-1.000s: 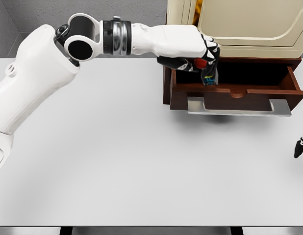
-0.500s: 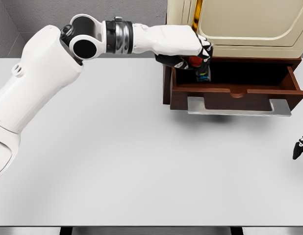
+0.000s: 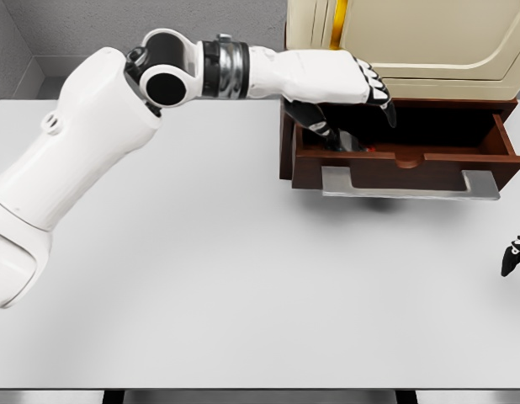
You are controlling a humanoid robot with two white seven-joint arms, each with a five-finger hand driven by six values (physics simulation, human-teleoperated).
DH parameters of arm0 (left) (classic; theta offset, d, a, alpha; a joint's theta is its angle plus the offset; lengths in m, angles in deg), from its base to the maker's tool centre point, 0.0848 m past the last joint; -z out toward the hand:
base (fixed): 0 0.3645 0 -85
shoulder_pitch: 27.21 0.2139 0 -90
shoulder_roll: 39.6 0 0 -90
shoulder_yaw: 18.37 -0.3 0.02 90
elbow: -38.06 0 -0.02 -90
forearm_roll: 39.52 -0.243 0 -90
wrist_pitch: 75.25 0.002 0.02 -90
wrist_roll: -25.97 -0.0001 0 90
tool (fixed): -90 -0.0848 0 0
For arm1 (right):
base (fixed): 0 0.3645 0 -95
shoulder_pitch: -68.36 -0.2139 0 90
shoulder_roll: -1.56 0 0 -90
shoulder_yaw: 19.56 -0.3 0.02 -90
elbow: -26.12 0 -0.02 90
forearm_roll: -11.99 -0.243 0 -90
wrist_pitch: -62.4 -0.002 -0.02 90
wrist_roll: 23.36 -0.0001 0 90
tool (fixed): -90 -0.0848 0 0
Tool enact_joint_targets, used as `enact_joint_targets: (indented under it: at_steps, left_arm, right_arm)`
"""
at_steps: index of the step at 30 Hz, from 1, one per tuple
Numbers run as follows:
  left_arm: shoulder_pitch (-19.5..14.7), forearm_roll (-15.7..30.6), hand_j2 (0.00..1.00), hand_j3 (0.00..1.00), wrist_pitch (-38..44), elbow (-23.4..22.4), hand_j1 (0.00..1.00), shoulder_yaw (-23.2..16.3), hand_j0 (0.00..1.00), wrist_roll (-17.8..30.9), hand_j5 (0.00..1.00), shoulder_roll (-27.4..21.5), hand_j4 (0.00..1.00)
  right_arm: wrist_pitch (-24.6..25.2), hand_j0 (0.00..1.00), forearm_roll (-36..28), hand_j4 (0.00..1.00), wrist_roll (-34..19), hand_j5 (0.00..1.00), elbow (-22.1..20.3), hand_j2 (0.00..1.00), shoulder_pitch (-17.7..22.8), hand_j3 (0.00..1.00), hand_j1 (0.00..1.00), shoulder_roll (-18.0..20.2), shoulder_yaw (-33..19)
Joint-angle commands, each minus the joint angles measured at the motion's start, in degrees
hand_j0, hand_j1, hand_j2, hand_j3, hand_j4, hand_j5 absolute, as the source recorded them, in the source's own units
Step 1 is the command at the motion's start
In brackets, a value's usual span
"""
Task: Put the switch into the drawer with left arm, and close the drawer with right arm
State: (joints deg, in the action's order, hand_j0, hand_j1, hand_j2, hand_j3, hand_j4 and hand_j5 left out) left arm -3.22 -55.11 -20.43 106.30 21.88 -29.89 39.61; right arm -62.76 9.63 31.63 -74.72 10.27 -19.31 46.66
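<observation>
The brown wooden drawer [image 3: 386, 158] stands pulled out under a cream cabinet [image 3: 411, 42] at the table's back right, with a silver handle [image 3: 411, 185] on its front. My left hand [image 3: 357, 118] hovers over the drawer's left part, fingers spread and holding nothing. Below it the switch [image 3: 352, 144] lies inside the drawer. It is a small dark piece with a sliver of red, mostly hidden by the drawer's front wall. Only a small part of my right hand [image 3: 516, 253] shows at the right edge, low over the table and well in front of the drawer.
The white table [image 3: 226, 278] stretches wide in front of the cabinet. My left arm reaches across its back edge from the left. The cabinet body rises directly behind the drawer opening.
My left hand let go of the switch, which dropped into the drawer. The hand then opened and moved slightly to the right. The arm shifted a little to the right. The right hand barely moved.
</observation>
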Motion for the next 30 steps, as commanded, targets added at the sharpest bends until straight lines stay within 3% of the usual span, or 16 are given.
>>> enact_joint_targets:
  at_steps: [1, 3, 7, 11, 13, 18, 19, 20, 22, 23, 24, 25, 26, 27, 28, 30]
  left_arm:
    - [0.0, 0.4, 0.82, 0.82, 0.2, 0.1, 0.82, 0.0, 0.82, 0.0, 0.82, 1.2, 0.82]
    - [0.0, 0.5, 0.82, 0.82, 0.2, 0.5, 0.82, -0.1, 0.82, 0.0, 0.82, 1.8, 0.82]
    - [-0.3, 1.1, 0.92, 0.92, 0.2, 9.8, 0.92, 0.2, 0.92, -0.6, 0.92, -0.5, 0.92]
    - [-0.9, 9.1, 0.96, 0.96, 0.2, 23.0, 0.96, 0.5, 0.96, -0.6, 0.96, -6.6, 0.96]
    - [-0.8, 12.2, 0.96, 0.96, 0.2, 29.0, 0.96, 3.3, 0.96, -0.6, 0.96, -9.2, 0.96]
    - [-1.1, 13.6, 0.97, 0.97, 0.2, 29.3, 0.97, 4.0, 0.97, -0.7, 0.97, -10.7, 0.97]
    - [-1.1, 14.8, 0.97, 0.97, 0.2, 29.0, 0.97, 3.5, 0.97, -2.0, 0.97, -13.6, 0.97]
    - [-1.3, 18.7, 0.97, 0.97, 0.2, 28.6, 0.97, 0.0, 0.97, -5.4, 0.97, -17.4, 0.97]
    - [-4.7, 18.7, 0.98, 0.98, 0.2, 27.1, 0.98, -9.4, 0.98, -5.7, 0.98, -21.0, 0.98]
    - [-6.8, 18.8, 0.98, 0.98, 0.2, 26.7, 0.98, -10.2, 0.98, -5.7, 0.98, -22.2, 0.98]
    - [-7.6, 22.3, 0.98, 0.98, 0.2, 27.3, 0.98, -10.4, 0.98, -5.7, 0.98, -23.6, 0.98]
    - [-7.8, 33.1, 0.98, 0.98, 0.2, 27.4, 0.98, -13.5, 0.98, -3.3, 0.98, -23.6, 0.98]
    - [-9.0, 49.4, 0.98, 0.98, 6.8, 28.3, 0.98, -15.2, 0.98, 0.9, 0.98, -23.1, 0.98]
    - [-9.2, 61.8, 1.0, 1.0, 19.3, 30.5, 1.0, -15.2, 1.0, 0.9, 1.0, -22.9, 1.0]
    - [-9.8, 68.8, 1.0, 1.0, 25.8, 30.6, 1.0, -15.0, 1.0, 0.9, 1.0, -22.8, 1.0]
    - [-10.3, 76.1, 1.0, 1.0, 37.5, 30.5, 1.0, -14.7, 1.0, 0.9, 1.0, -21.9, 1.0]
  right_arm:
    - [0.2, 0.46, -0.4, 0.46, 0.0, 0.46, -0.1, 0.46, 0.0, 0.46, 0.46, 0.0, 0.1]
    - [0.2, 0.46, -0.4, 0.46, 0.0, 0.46, -0.1, 0.46, 0.0, 0.46, 0.46, 0.1, 0.1]
    - [0.2, 0.46, -0.4, 0.46, 0.0, 0.46, -0.1, 0.46, -0.2, 0.46, 0.46, 0.2, 0.1]
    - [0.2, 0.46, -0.4, 0.46, 0.0, 0.46, -0.1, 0.46, -0.2, 0.46, 0.46, 0.2, 0.1]
    - [0.2, 0.46, -0.4, 0.46, 0.0, 0.46, -0.1, 0.46, -0.3, 0.46, 0.46, 0.2, 0.6]
    - [0.2, 0.46, -0.4, 0.46, 0.0, 0.46, -0.1, 0.46, -0.3, 0.46, 0.46, 0.3, 0.8]
    - [0.2, 0.46, -0.4, 0.46, 0.0, 0.46, -0.1, 0.46, -0.3, 0.46, 0.46, 0.3, 0.8]
    - [0.2, 0.46, -0.4, 0.46, 0.0, 0.46, 0.0, 0.46, -0.3, 0.46, 0.46, 0.3, 0.8]
    - [0.2, 0.46, -0.4, 0.46, 0.0, 0.46, -0.1, 0.46, -0.6, 0.46, 0.46, 0.3, 0.8]
    - [0.2, 0.46, -0.4, 0.46, 0.0, 0.46, 0.0, 0.46, -0.6, 0.46, 0.46, 0.3, 0.8]
    - [0.2, 0.46, -0.4, 0.46, 0.0, 0.46, -0.1, 0.46, -0.3, 0.46, 0.46, 0.2, 0.8]
    - [0.2, 0.46, -0.4, 0.46, 0.0, 0.46, -0.1, 0.46, -0.8, 0.46, 0.46, 0.2, 0.8]
    - [0.2, 0.46, -0.4, 0.46, 0.0, 0.46, 0.0, 0.46, -0.9, 0.46, 0.46, 0.2, 0.8]
    - [0.2, 0.46, -0.4, 0.46, 0.0, 0.46, 0.0, 0.46, -0.8, 0.46, 0.46, 0.2, 0.8]
    - [0.2, 0.46, -0.4, 0.46, 0.0, 0.46, 0.0, 0.46, -0.8, 0.46, 0.46, 0.2, 0.8]
    - [0.2, 0.46, -0.4, 0.46, 0.0, 0.46, 0.0, 0.46, -0.7, 0.46, 0.46, 0.2, 0.8]
